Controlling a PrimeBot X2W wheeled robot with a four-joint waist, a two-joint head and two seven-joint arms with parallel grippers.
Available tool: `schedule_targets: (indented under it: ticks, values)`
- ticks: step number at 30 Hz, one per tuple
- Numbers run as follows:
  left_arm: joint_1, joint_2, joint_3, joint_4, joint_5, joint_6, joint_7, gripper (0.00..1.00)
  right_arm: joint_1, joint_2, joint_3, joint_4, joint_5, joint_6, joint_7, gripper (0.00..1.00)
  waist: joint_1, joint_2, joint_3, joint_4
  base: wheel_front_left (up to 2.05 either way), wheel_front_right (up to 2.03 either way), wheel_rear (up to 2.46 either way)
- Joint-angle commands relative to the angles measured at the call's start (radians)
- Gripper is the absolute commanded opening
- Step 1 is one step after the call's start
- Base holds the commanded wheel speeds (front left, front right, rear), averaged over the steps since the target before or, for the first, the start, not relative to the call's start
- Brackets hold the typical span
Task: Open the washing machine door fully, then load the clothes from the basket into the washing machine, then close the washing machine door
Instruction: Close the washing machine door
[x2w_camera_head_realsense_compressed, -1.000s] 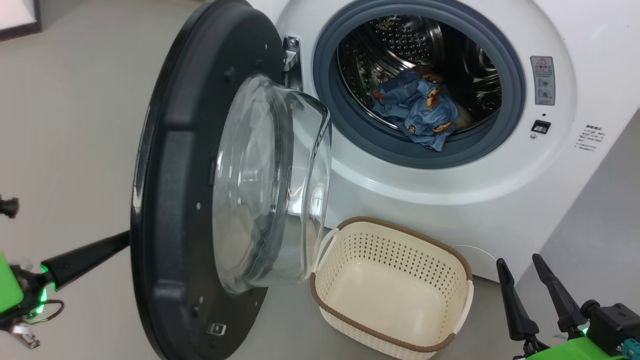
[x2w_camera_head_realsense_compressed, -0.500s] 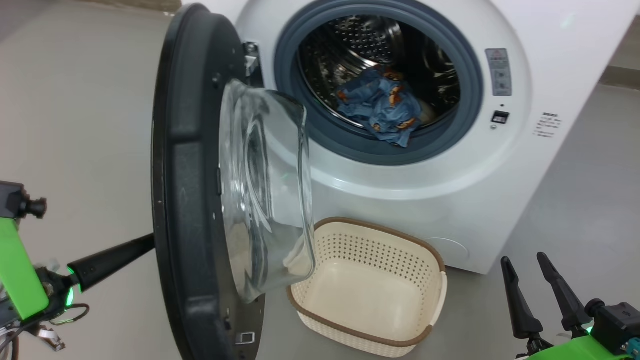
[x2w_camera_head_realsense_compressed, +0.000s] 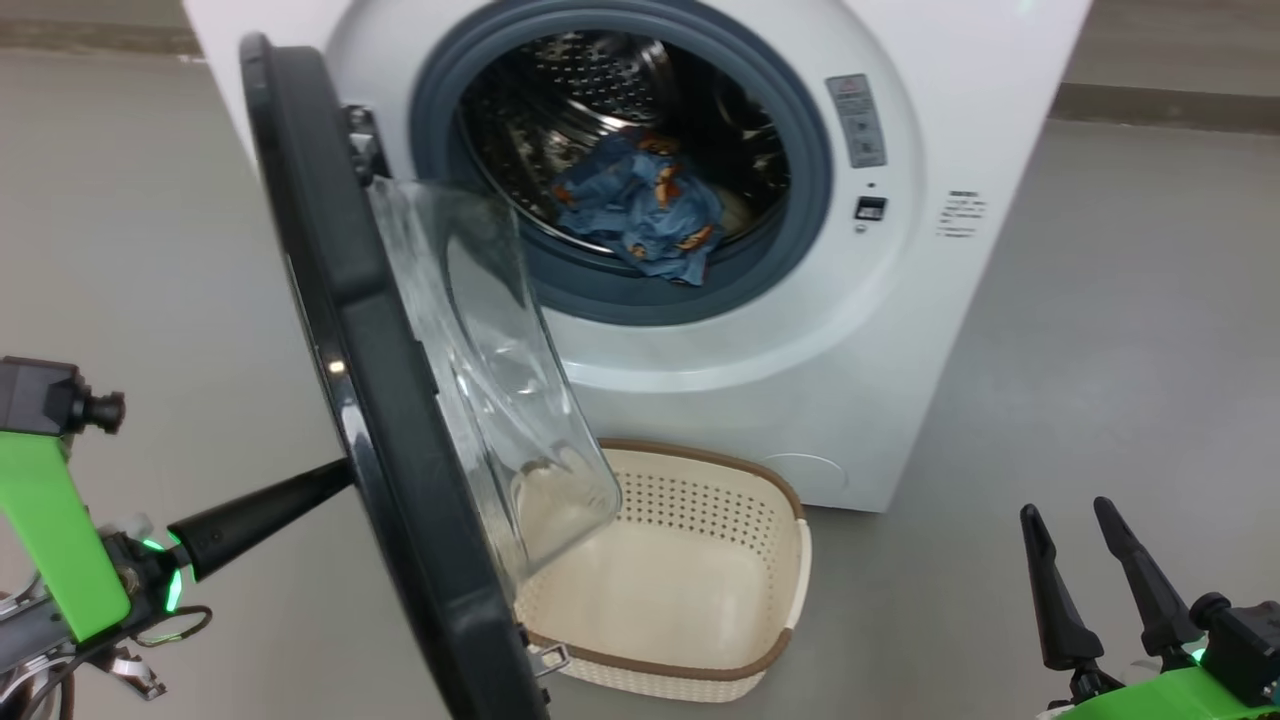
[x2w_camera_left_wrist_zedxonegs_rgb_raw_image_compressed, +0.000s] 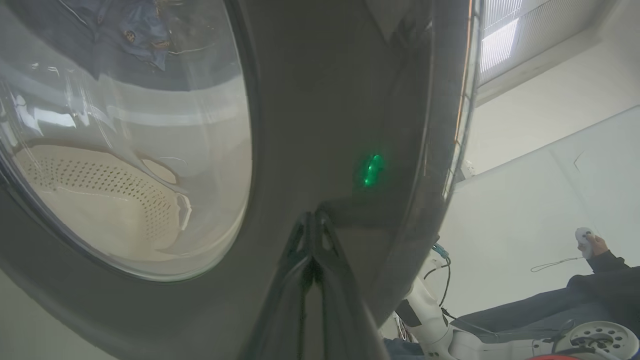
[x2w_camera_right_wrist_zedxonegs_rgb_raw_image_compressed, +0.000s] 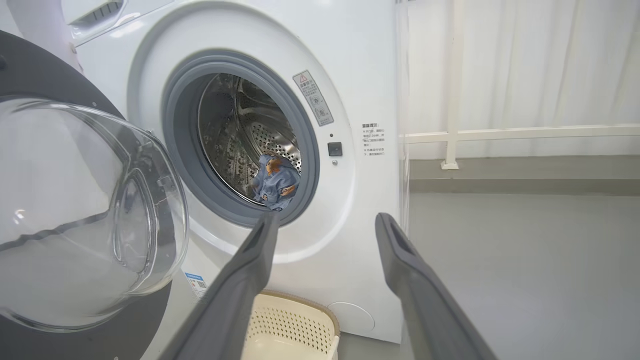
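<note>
— At lower left of the head view, what is the left gripper's (x2w_camera_left_wrist_zedxonegs_rgb_raw_image_compressed: 312, 220) condition?
— Fingers pressed together, nothing between them. The tips rest against the outer face of the door (x2w_camera_head_realsense_compressed: 400, 420), near its rim. In the left wrist view a green glow reflects on the glossy black just above the tips.
— Door position?
— Part open. It runs edge-on from upper left to bottom centre of the head view, with the glass bowl facing the washer (x2w_camera_head_realsense_compressed: 700, 400).
— Right gripper (x2w_camera_head_realsense_compressed: 1065, 507)?
— Lower right of the head view, fingers spread wide, holding nothing, pointing up the frame. It is well apart from the door and the basket (x2w_camera_head_realsense_compressed: 700, 500).
— Location of the clothes (x2w_camera_head_realsense_compressed: 640, 215)?
— Upper centre, inside the drum (x2w_camera_head_realsense_compressed: 590, 80): a blue bundle with orange-brown prints, one fold hanging over the lower gasket (x2w_camera_head_realsense_compressed: 620, 300). The door stands between them and the left gripper. They are well apart from both grippers.
— Basket?
— Lower centre, on the floor touching or just beside the washer's foot. In the head view the glass bowl overlaps its left side.
</note>
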Motion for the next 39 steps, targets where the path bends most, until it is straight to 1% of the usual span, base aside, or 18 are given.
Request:
schedule_targets:
  ticks: [1, 8, 12, 18, 24, 26, 27, 29, 32, 33, 35, 38, 39]
  values:
    - [-0.032, 0.027, 0.04, -0.036, 0.011, -0.001, -0.003, 0.0, -0.002, -0.025, 0.016, -0.028, -0.013, 0.005, -0.008, 1.0, 0.0, 0.0, 0.009, -0.047, 0.0, 0.0, 0.0]
    - [-0.042, 0.018, 0.053, -0.032, 0.024, -0.001, -0.018, 0.0, 0.002, -0.027, -0.004, -0.033, -0.014, 0.005, -0.008, 1.0, 0.0, 0.0, 0.018, -0.128, 0.0, 0.0, 0.0]
    - [-0.052, 0.014, 0.057, -0.027, 0.031, -0.001, -0.025, 0.0, 0.008, -0.026, -0.012, -0.035, -0.014, 0.005, -0.008, 1.0, 0.0, 0.0, 0.026, -0.158, 0.0, 0.0, 0.0]
    - [-0.057, 0.008, 0.059, -0.024, 0.04, -0.001, -0.034, 0.0, 0.005, -0.018, -0.018, -0.036, -0.016, 0.005, -0.008, 1.0, 0.0, 0.0, 0.033, -0.168, 0.0, 0.0, 0.0]
    - [-0.02, 0.016, 0.074, -0.019, 0.06, -0.001, -0.053, 0.0, 0.002, -0.01, -0.017, -0.035, -0.017, 0.005, -0.008, 1.0, 0.0, 0.0, 0.03, -0.155, 0.0, 0.0, 0.0]
    - [0.002, 0.015, 0.074, -0.02, 0.066, -0.001, -0.06, 0.04, 0.002, -0.009, -0.017, -0.033, -0.016, 0.005, -0.008, 1.0, 0.0, 0.0, 0.028, -0.148, 0.0, 0.0, 0.0]
    - [0.002, 0.015, 0.074, -0.02, 0.066, -0.001, -0.06, 0.04, 0.002, -0.009, -0.017, -0.033, -0.016, 0.005, -0.008, 1.0, 0.0, 0.0, 0.028, -0.148, 0.0, 0.0, 0.0]
    - [0.024, 0.018, 0.077, -0.021, 0.077, -0.001, -0.07, 0.08, 0.001, -0.009, -0.017, -0.033, -0.016, 0.005, -0.008, 1.0, 0.0, 0.0, 0.026, -0.141, 0.0, 0.0, 0.0]
    - [0.056, 0.025, 0.08, -0.021, 0.092, -0.001, -0.086, 0.18, 0.001, -0.011, -0.018, -0.033, -0.016, 0.005, -0.008, 1.0, 0.0, 0.0, 0.024, -0.132, 0.0, 0.0, 0.0]
    - [0.068, 0.024, 0.081, -0.022, 0.096, -0.001, -0.094, 0.25, 0.002, -0.011, -0.018, -0.033, -0.015, 0.005, -0.008, 1.0, 0.0, 0.0, 0.023, -0.13, 0.0, 0.0, 0.0]
    - [0.087, 0.024, 0.088, -0.023, 0.103, -0.001, -0.115, 0.35, 0.003, -0.012, -0.019, -0.034, -0.015, 0.005, -0.008, 1.0, 0.0, 0.0, 0.022, -0.125, 0.0, 0.0, 0.0]
    - [0.112, 0.023, 0.098, -0.018, 0.112, -0.001, -0.149, 0.41, 0.005, -0.013, -0.02, -0.035, -0.015, 0.005, -0.008, 1.0, 0.0, 0.0, 0.02, -0.119, 0.0, 0.0, 0.0]
    - [0.122, 0.023, 0.101, -0.017, 0.12, -0.001, -0.166, 0.46, 0.007, -0.013, -0.02, -0.035, -0.015, 0.005, -0.008, 1.0, 0.0, 0.0, 0.019, -0.117, 0.0, 0.0, 0.0]
